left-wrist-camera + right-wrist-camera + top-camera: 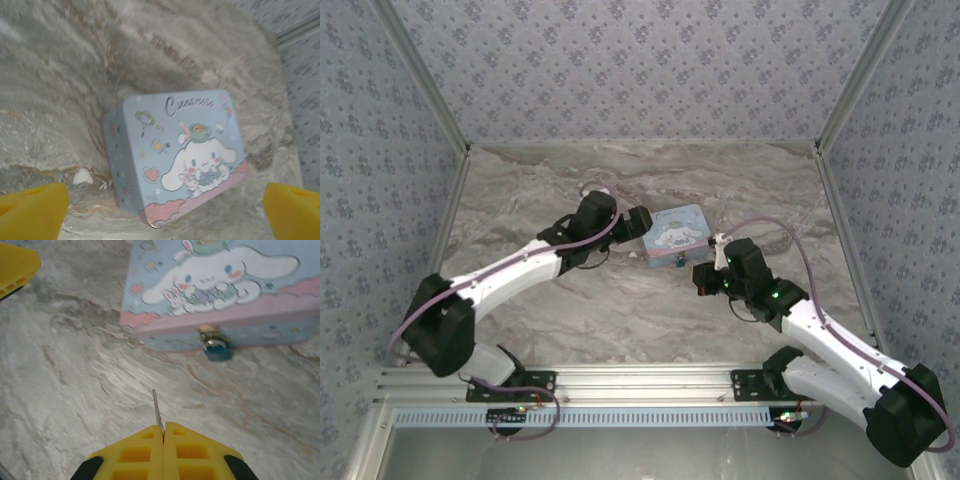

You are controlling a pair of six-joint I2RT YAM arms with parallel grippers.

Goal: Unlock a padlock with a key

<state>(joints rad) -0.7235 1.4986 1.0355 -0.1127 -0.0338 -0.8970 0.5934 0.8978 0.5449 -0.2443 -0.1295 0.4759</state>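
Note:
The padlock [217,347], small with a blue-teal body, hangs from the clasp on the near side of the light-blue cartoon tin [225,285]. My right gripper [164,432] is shut on the key [157,407]. The thin blade sticks out ahead of the fingertips, pointing toward the tin, well short of the padlock and left of it. My left gripper [166,200] is open, its yellow fingertips [32,210] spread wide above the table. The tin [175,150] lies just beyond them. From above, the left gripper [638,225] is at the tin's [675,235] left end and the right gripper [705,275] near its front right.
The marble tabletop [620,310] is enclosed by patterned walls with metal corner posts [840,100]. A small white chip [82,176] lies on the table left of the tin. One left finger [17,267] shows at the top left of the right wrist view.

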